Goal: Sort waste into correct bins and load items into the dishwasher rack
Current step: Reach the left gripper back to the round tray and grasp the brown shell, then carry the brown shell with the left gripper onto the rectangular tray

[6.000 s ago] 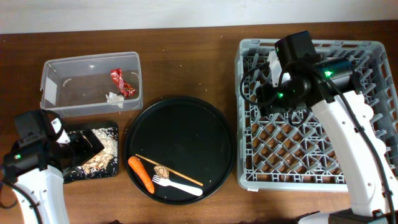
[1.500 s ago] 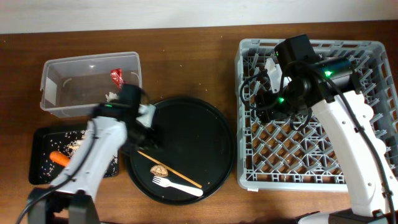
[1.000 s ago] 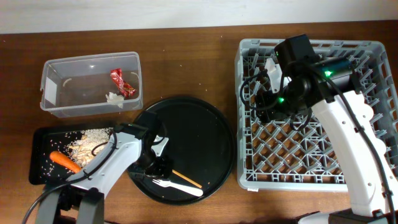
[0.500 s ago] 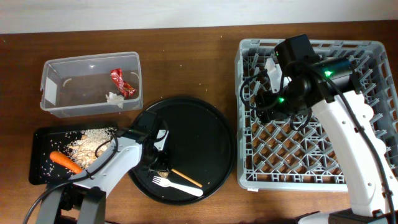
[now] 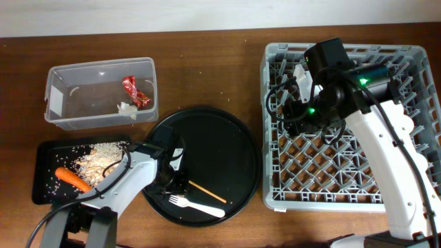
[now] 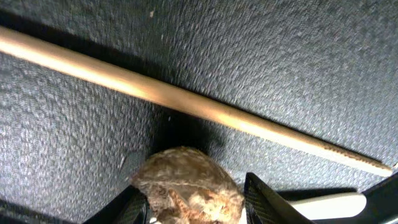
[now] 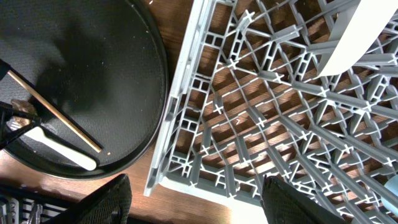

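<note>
Brown food scrap [image 6: 181,179] pinched by left gripper [image 6: 196,191], lower centre of its wrist view | right gripper [image 7: 196,190] spread wide, empty, over grey rack [image 7: 205,134].

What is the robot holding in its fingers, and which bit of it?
The left gripper pinches the small brown food scrap by its two opposite sides, over the round black tray. The right gripper is open, holding nothing.

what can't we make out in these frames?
Left wrist: food scrap cut off by the bottom edge; whether the left end effector's fingers touch it is unclear.
Overhead: the left arm hides that scrap, the end effector and the chopstick's left end.
Right wrist: white item in the rack cut off by the top edge; unidentifiable.
</note>
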`<state>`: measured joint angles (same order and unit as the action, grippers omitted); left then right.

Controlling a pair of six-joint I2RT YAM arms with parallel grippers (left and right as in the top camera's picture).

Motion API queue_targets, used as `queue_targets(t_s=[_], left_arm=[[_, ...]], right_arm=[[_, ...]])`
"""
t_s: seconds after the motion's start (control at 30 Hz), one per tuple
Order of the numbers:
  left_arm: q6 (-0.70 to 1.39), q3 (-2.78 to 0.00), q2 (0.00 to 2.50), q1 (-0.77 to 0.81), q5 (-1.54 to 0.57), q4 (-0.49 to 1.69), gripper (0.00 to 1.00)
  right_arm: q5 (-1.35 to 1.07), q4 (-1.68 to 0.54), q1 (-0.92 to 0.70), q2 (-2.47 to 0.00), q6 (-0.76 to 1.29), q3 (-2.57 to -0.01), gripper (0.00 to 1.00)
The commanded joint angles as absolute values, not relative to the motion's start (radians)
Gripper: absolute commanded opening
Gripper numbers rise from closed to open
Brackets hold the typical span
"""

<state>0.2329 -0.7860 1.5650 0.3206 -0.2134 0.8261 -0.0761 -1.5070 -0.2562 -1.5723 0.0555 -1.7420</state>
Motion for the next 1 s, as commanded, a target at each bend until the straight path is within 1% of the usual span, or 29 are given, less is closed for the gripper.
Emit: queue_targets(t_s=[0.0, 0.03, 0.1, 0.17, 0.23, 0.3, 0.43, 0.5, 0.67, 0.7, 0.83, 0.97], left_arm=[[0.247, -0.782, 1.560, 0.326, -0.225, 0.820, 0.45], [0.247, -0.782, 1.560, 0.325, -0.224, 0.813, 0.40], [0.247, -0.782, 1.560, 0.325, -0.224, 0.801, 0.31], [0.247, -0.783, 1.560, 0.324, -0.224, 0.794, 0.26], [0.247, -0.796, 1.560, 0.324, -0.221, 0.794, 0.17], [0.246, -0.823, 1.557, 0.324, -0.213, 0.802, 0.11], [0.246, -0.913, 1.539, 0.310, -0.167, 0.873, 0.08], [0.246, -0.981, 1.523, 0.263, -0.119, 0.925, 0.08], [0.246, -1.056, 1.489, 0.046, -0.088, 0.962, 0.09], [0.246, -1.056, 1.488, -0.045, -0.088, 0.960, 0.09], [0.246, -1.055, 1.489, -0.257, -0.070, 0.944, 0.09], [0.246, -1.051, 1.490, -0.437, -0.028, 0.874, 0.13]], right_arm=[[-0.067, -1.507, -0.255, -1.573, 0.056, -1.737, 0.70], [-0.067, -1.508, -0.255, -1.573, 0.056, -1.737, 0.70], [-0.067, -1.507, -0.255, -1.573, 0.056, -1.737, 0.71], [-0.067, -1.507, -0.255, -1.573, 0.056, -1.737, 0.71], [-0.067, -1.508, -0.255, -1.573, 0.056, -1.737, 0.71], [-0.067, -1.508, -0.255, -1.573, 0.056, -1.737, 0.71], [-0.067, -1.508, -0.255, -1.573, 0.056, -1.737, 0.71], [-0.067, -1.510, -0.255, -1.573, 0.056, -1.737, 0.70], [-0.067, -1.512, -0.255, -1.573, 0.056, -1.737, 0.71], [-0.067, -1.512, -0.255, -1.573, 0.056, -1.737, 0.71], [-0.067, -1.512, -0.255, -1.573, 0.056, -1.737, 0.71], [-0.067, -1.512, -0.255, -1.573, 0.056, -1.737, 0.71]])
